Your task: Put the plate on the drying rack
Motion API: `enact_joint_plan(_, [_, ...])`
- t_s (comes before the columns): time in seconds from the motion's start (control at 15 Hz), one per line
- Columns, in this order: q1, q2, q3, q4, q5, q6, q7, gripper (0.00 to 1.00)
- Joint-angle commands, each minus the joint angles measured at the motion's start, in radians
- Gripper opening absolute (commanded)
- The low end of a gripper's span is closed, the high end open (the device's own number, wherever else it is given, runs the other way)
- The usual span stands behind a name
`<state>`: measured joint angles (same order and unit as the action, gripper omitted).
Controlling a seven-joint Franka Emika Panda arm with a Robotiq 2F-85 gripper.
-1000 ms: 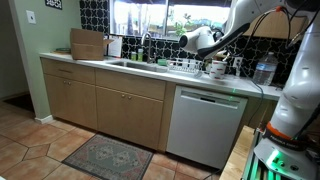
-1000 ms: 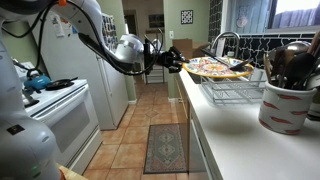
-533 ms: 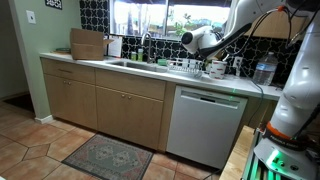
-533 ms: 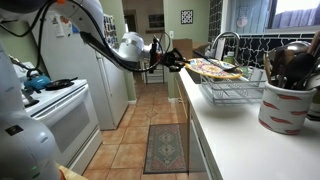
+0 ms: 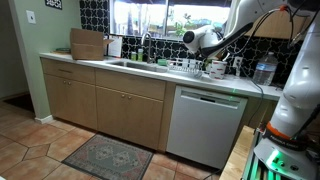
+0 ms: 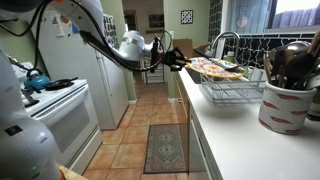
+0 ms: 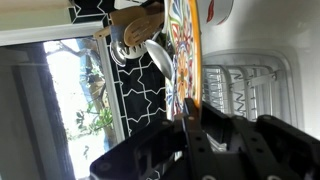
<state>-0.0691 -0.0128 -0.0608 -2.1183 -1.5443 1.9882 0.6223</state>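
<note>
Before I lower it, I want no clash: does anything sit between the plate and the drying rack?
Nothing visible does. The gripper holds the plate by its rim just above the drying rack, whose wires look bare beneath it. The utensil crock stands beside the rack, off the path.

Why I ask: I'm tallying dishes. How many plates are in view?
1: the patterned plate, held by the end effector over the drying rack. Others may be hidden.

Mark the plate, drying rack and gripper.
plate (image 6: 215, 68): in an exterior view, patterned top face.
drying rack (image 6: 232, 95): in an exterior view, front wires.
gripper (image 6: 182, 63): in an exterior view, between fingertips.
</note>
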Motion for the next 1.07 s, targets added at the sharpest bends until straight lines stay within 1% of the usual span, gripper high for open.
enact_joint_plan(0.0, [0.003,0.0,-0.001,0.001,0.002,-0.002,-0.002,0.09])
enact_joint_plan(0.4, [0.005,0.006,0.001,0.005,-0.004,-0.015,-0.005,0.08])
enact_joint_plan(0.67, [0.011,0.028,0.009,0.008,-0.053,-0.053,0.0,0.08])
enact_joint_plan(1.0, [0.004,0.056,0.003,0.021,-0.13,-0.045,0.003,0.07])
